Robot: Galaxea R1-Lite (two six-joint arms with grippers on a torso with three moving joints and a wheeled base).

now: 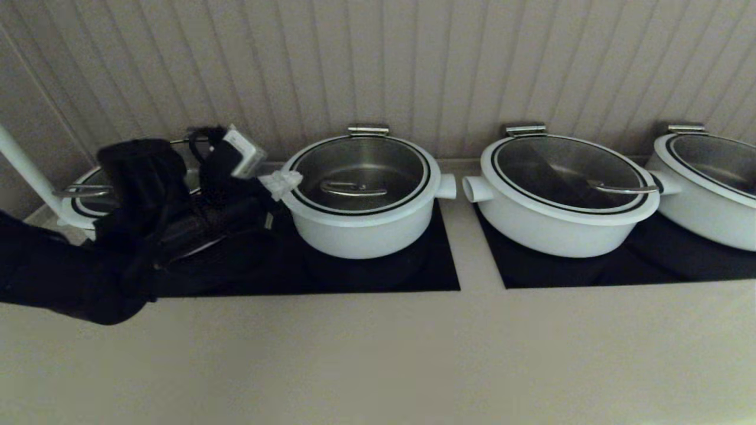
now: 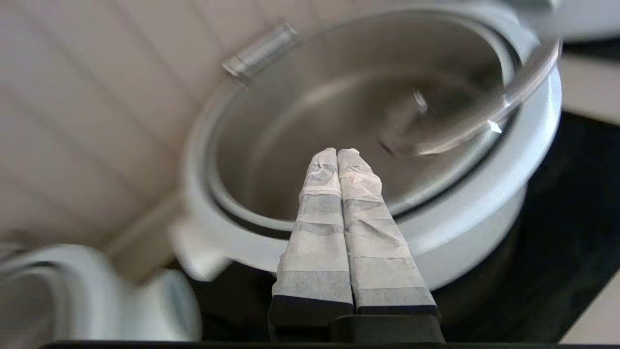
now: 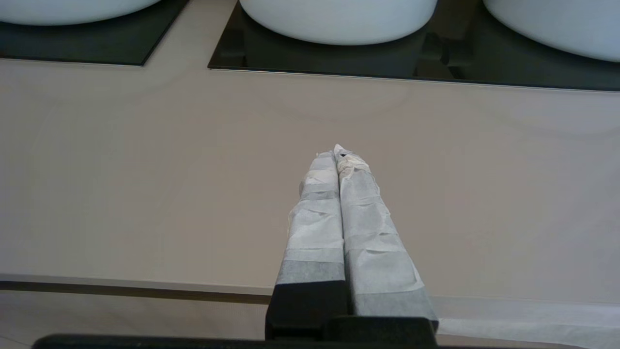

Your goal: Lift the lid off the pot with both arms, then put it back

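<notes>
The deep white pot [image 1: 363,233] stands on a black cooktop at the middle left. Its glass lid [image 1: 360,159] lies on it, with the steel wire handle [image 1: 353,189] at its middle. My left gripper [image 1: 283,182] is shut and empty, its tips at the pot's left rim. In the left wrist view the left gripper [image 2: 339,152] hovers over the near edge of the lid [image 2: 339,97], short of the handle [image 2: 465,131]. The pot's wall [image 2: 484,203] is below it. My right gripper [image 3: 337,152] is shut and empty, low over the beige counter; it is outside the head view.
A wider white pot [image 1: 561,218] with an off-centre handle stands to the right, another [image 1: 709,195] at the far right, and one [image 1: 82,203] behind my left arm. The black cooktops [image 1: 472,277] sit in the beige counter [image 1: 378,354]. A ribbed wall rises behind the pots.
</notes>
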